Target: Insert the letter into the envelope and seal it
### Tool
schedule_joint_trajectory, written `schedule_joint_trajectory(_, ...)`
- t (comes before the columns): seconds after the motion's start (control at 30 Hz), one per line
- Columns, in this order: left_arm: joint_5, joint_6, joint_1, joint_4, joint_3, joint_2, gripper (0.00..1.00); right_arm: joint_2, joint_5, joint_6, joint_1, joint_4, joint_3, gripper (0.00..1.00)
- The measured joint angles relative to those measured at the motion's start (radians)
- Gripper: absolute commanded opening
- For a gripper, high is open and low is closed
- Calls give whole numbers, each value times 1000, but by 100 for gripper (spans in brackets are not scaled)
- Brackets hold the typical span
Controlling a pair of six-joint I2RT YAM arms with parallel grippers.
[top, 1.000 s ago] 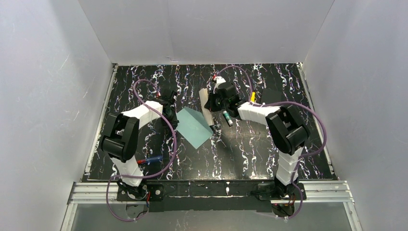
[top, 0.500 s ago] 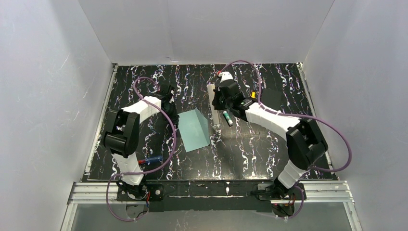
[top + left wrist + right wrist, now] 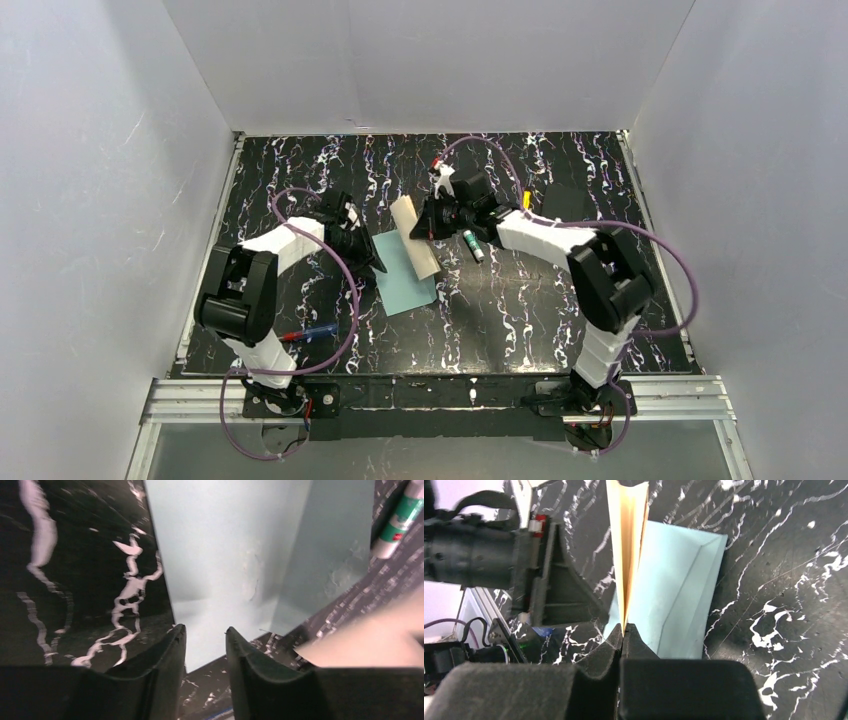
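The pale teal envelope (image 3: 402,285) lies flat on the dark marbled table and fills the upper middle of the left wrist view (image 3: 225,545). My left gripper (image 3: 371,262) is open at its left edge, and the envelope's near corner shows between its fingertips (image 3: 205,632). My right gripper (image 3: 432,222) is shut on the tan letter (image 3: 414,238), which is folded (image 3: 626,550) and held on edge, leaning over the envelope (image 3: 674,590). The right fingertips (image 3: 623,629) pinch its fold. No gold seal shows.
A green-and-white glue stick (image 3: 473,245) lies just right of the letter and also shows in the left wrist view (image 3: 397,525). A black square block (image 3: 565,200) sits at the back right. A blue pen (image 3: 315,332) lies near the left arm's base.
My right gripper has swung left with the letter, which now leans over the envelope. My left gripper has moved to the envelope's left edge. The envelope has turned.
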Motion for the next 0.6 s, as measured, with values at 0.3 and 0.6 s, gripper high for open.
schedule_joint_trajectory(0.3,156,-55,-1,75,-36,72,21,196,-133,19,-92,-19,24,1)
schedule_joint_trajectory(0.6,93,-54,-1,-69,5,101,33,197,-65,24,-120,112,-48,1)
